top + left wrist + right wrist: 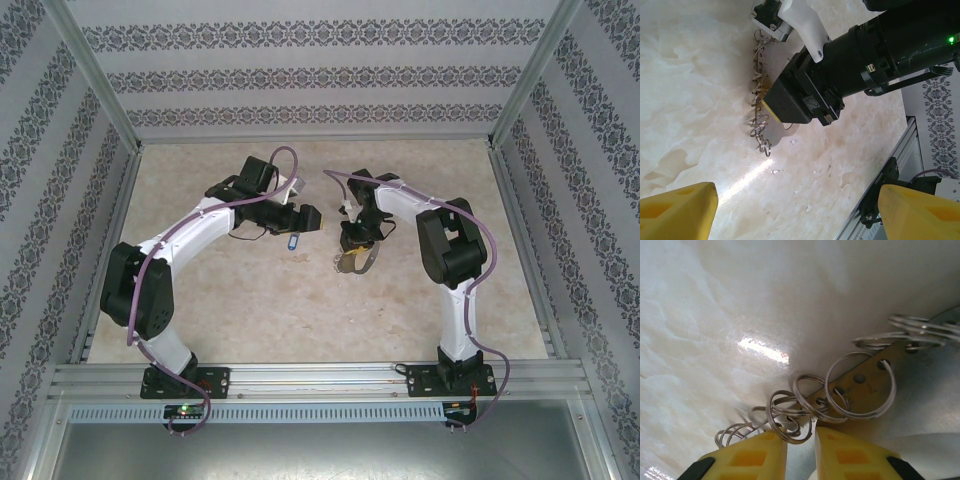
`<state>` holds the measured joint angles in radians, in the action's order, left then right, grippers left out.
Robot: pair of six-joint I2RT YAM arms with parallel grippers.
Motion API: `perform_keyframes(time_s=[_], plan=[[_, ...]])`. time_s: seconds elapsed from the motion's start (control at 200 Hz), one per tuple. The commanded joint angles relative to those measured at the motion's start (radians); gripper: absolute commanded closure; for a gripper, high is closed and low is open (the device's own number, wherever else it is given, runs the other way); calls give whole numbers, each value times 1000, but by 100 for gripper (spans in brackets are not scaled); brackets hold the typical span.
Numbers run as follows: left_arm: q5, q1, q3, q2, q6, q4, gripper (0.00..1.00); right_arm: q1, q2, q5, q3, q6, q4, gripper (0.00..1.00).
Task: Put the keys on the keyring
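At the middle of the table [250,320], part open at the thin coils of the keyring [352,265] with the right gripper [801,440]; spread wide and empty at the left gripper [800,210], with the key [293,241] just beside it. Likely to slip off if the bite is slight, skewing the loop; likely to nudge the key away when reaching.

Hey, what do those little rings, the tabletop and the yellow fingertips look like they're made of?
Split rings: thin silvery metal wire, probably steel, with bright glints.
Tabletop: glossy cream marble pattern, stone or laminate, unclear; it mirrors a light.
Yellow fingertips: matte plastic or rubber, with moulded recesses.
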<state>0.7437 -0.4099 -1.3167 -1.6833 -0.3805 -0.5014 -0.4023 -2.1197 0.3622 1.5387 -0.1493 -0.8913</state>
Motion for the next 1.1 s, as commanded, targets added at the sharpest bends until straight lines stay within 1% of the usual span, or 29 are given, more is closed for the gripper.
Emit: perform_keyframes(time_s=[0.0, 0.12, 0.28, 0.39, 0.669, 0.854, 1.009, 1.094], plan=[[4, 14, 18, 30, -17, 30, 16, -15, 2, -17, -6, 11, 1, 79], [9, 14, 22, 31, -21, 33, 17, -23, 18, -18, -2, 14, 6, 79], [9, 14, 31, 35, -23, 38, 17, -32, 29, -20, 7, 20, 18, 71], [10, 14, 30, 37, -23, 36, 17, -32, 19, -9, 17, 18, 29, 69], [3, 15, 49, 55, -28, 40, 17, -37, 4, 14, 52, 20, 45, 69], [2, 16, 63, 61, -37, 52, 17, -47, 6, 8, 58, 29, 47, 67], [3, 18, 62, 62, -38, 54, 17, -47, -8, 1, 60, 33, 36, 67], [5, 19, 62, 62, -40, 55, 17, -51, -7, -9, 62, 39, 32, 69]])
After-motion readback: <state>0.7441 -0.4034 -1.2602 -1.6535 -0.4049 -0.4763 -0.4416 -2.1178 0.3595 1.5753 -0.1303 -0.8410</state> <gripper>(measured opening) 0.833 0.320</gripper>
